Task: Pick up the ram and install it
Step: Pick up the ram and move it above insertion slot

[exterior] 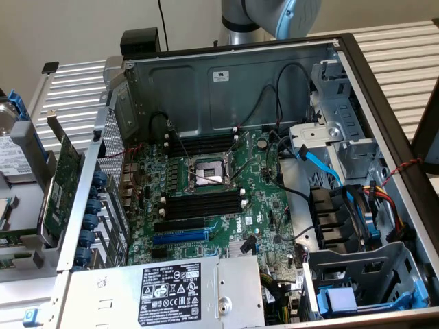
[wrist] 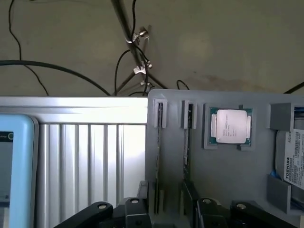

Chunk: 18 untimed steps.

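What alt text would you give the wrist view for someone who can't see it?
The open gripper hangs over a grey tray where two ram sticks stand on edge in narrow slots. Beside them lie a square processor chip and a hard drive.

The robot arm (exterior: 273,15) is cut off by the exterior view's upper edge, and the print on the power supply label (exterior: 171,291) is too small to be read. In the wrist view a hard drive (wrist: 290,156) and a pale blue device (wrist: 16,161) are cropped; a ram stick (wrist: 158,152) and a second ram stick (wrist: 187,147) are seen edge-on, chips hidden
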Tool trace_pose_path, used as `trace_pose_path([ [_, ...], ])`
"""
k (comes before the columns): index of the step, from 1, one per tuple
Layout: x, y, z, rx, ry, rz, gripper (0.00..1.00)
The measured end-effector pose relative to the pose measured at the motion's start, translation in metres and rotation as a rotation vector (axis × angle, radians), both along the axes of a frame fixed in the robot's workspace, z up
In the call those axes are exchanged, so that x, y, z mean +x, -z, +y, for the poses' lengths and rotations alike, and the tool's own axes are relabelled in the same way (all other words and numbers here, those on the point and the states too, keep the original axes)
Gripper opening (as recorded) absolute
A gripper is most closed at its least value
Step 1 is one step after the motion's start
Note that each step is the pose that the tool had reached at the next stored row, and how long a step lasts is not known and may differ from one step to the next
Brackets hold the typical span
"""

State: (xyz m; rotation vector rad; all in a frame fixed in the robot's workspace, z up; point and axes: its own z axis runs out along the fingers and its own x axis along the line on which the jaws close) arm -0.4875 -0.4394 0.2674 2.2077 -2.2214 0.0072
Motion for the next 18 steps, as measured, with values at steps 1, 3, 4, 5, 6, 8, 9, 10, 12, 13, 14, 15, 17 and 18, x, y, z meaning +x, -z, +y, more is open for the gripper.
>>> trace_pose_path([
  [1, 0.0, 0.0017, -0.0008, -0.0001, 0.0, 0.0001, 0.42],
  [3, 0.002, 0.0054, -0.0021, -0.0001, 0.0, 0.0, 0.42],
  [4, 0.002, 0.0072, -0.0027, 0.0, 0.0, 0.0, 0.42],
  [5, 0.003, 0.009, -0.0033, 0.0, 0.0, 0.0, 0.42],
  [6, 0.003, 0.0107, -0.0039, -0.0001, 0.0, 0.0001, 0.42],
  [8, 0.004, 0.0143, -0.0046, -0.0001, 0.0, 0.0002, 0.42],
  [9, 0.005, 0.0162, -0.0047, -0.0001, 0.0, 0.0002, 0.42],
  [10, 0.007, 0.0181, -0.0047, -0.0001, 0.0, 0.0002, 0.42],
  [12, 0.011, 0.0218, -0.0048, -0.0001, 0.0, 0.0001, 0.42],
  [13, 0.011, 0.0236, -0.0047, 0.0, 0.0, 0.0, 0.42],
  [14, 0.011, 0.0254, -0.0047, 0.0, 0.0, 0.0, 0.42],
  [15, 0.011, 0.0271, -0.0047, -0.0001, 0.0, 0.0001, 0.42],
  [17, 0.011, 0.0308, -0.0047, -0.0001, 0.0, 0.0001, 0.42],
  [18, 0.011, 0.0327, -0.0047, 0.0, 0.0, 0.0, 0.42],
])
